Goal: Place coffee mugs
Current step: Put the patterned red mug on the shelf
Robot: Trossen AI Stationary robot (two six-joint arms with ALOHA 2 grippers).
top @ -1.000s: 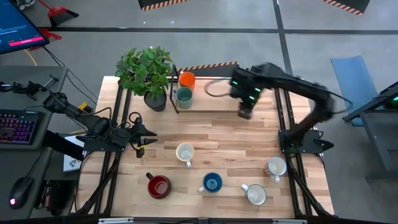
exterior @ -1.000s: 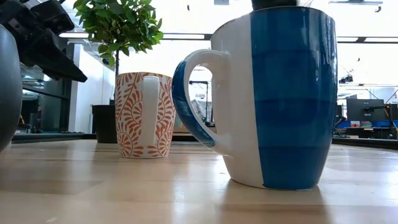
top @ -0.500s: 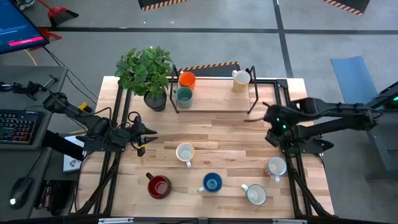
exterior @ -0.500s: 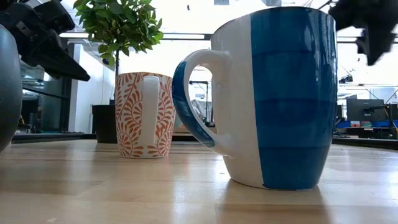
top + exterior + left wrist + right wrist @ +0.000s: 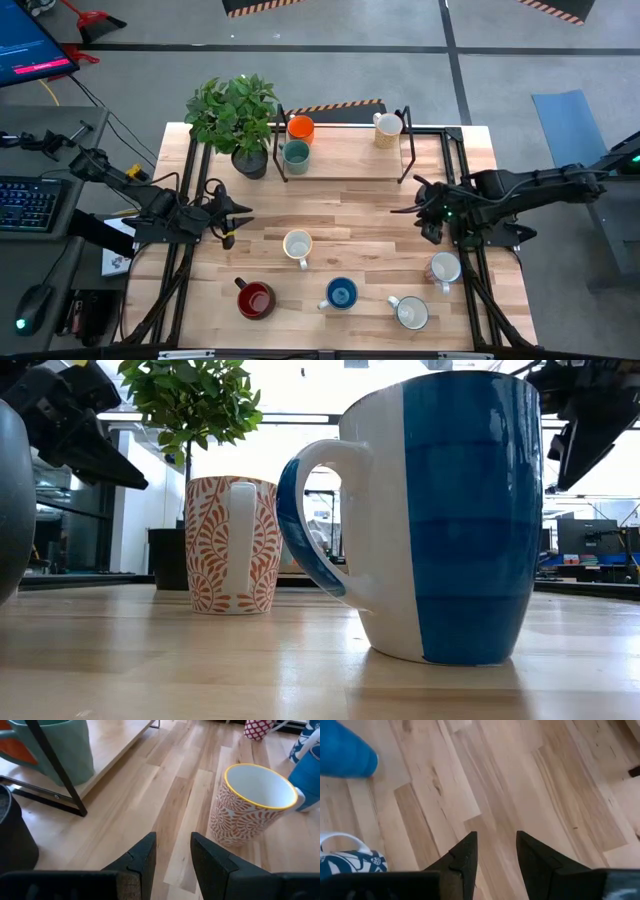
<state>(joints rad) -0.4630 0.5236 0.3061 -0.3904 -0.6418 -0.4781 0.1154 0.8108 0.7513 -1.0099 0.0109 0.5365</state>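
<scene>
Right gripper (image 5: 424, 212), centre-right of frame, released and empty. Three ceramic mugs (image 5: 299, 128) on upper rack; five mugs (image 5: 297, 245) remain on lower table.

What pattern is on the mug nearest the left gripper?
Orange leaf pattern on white mug, yellow rim; clearest in left wrist view.

Even, bright overhead light fills the high view, and the table (image 5: 360, 215) shows only faint, soft shadows. In the low view the room behind is blown out white, leaving the blue mug (image 5: 440, 510) backlit and the tabletop glossy. In the right wrist view, the blue shape at upper left is out of focus.
</scene>
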